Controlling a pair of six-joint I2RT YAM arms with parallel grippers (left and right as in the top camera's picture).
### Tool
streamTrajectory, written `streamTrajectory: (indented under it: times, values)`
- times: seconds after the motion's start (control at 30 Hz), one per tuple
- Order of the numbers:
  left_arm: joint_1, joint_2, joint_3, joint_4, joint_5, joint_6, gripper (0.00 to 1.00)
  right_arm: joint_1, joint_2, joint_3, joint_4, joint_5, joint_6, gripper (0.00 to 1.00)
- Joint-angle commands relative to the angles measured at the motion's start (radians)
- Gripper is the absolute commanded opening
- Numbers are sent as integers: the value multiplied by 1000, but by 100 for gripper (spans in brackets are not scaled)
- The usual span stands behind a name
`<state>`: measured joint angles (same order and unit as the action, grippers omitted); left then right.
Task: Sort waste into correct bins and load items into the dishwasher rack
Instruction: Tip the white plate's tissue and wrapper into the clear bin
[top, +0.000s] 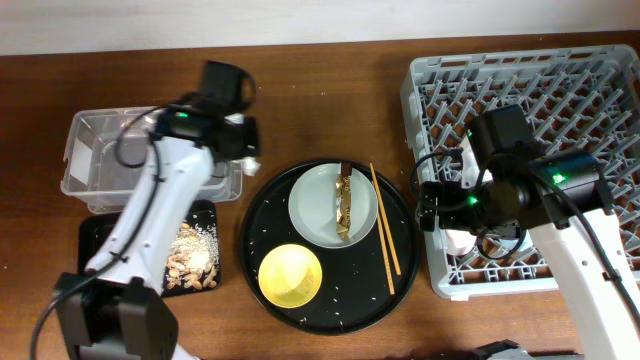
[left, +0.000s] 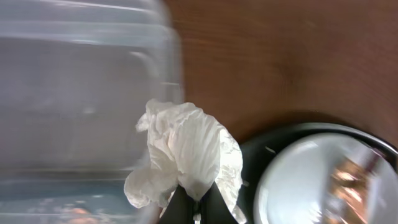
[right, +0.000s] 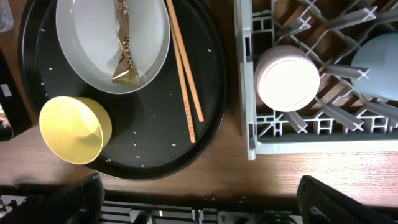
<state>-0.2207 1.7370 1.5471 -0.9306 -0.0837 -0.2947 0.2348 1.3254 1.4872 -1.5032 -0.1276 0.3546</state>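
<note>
Left wrist view only: crumpled tissue (left: 186, 155) pinched by the closed left gripper (left: 198, 202) at lower centre, bunching above the fingertips, at the clear tub's (left: 74, 93) right rim.
Right wrist view only: right gripper (right: 205, 194) spread wide, holding nothing; pink cup (right: 287, 77) among the rack's (right: 245, 74) pegs, upper right.

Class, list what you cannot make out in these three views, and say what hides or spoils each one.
1. Overhead: the tissue is hidden under the left arm.
2. Overhead: the right arm covers most of the pink cup.
3. Right wrist: the blue cup is cut off by the right edge.
4. Left wrist: the wrapper is blurred, its print unreadable.
</note>
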Motion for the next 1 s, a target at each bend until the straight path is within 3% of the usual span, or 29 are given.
streamTrajectory:
  times: [0.0, 0.03, 0.07, 0.1, 0.13, 0.17, 0.23, 0.43, 0.53, 0.77, 0.83, 0.87, 0.9, 0.97]
  values:
    - [164, -6, 6, 11, -10, 24, 0, 7, 0, 3, 7, 9, -9, 99]
    - [202, -2, 6, 20, -11, 33, 0, 7, 0, 3, 11, 9, -9, 99]
    - [224, 5, 6, 32, -10, 35, 14, 7, 0, 3, 17, 9, -9, 99]
    - [231, 14, 6, 40, -6, 37, 62, 7, 0, 3, 23, 8, -9, 98]
    - [227, 15, 6, 39, 36, 98, 75, 7, 0, 3, 23, 8, -9, 98]
    - [221, 15, 6, 36, 89, 150, 75, 7, 0, 3, 23, 8, -9, 98]
    - [164, 15, 5, 11, 172, 184, 75, 7, 0, 3, 23, 8, -9, 98]
    - [-127, 32, -53, -1, 154, 107, 74, 7, 0, 3, 13, 8, -9, 98]
    - [-306, 109, -114, 43, 147, -7, 70, 7, 0, 3, 13, 8, -9, 98]
    - [-487, 272, -120, 249, 90, -31, 67, 7, 0, 3, 11, 8, -9, 98]
    - [-497, 296, -120, 249, 64, -30, 59, 7, 0, 3, 11, 8, -9, 98]
    - [-497, 306, -120, 247, 64, -30, 40, 7, 0, 3, 11, 8, -9, 98]
    - [-497, 307, -120, 242, 60, -30, 28, 7, 0, 3, 11, 8, -9, 98]
    - [-489, 300, -105, 219, 25, -30, 16, 7, 0, 3, 11, 8, -9, 98]
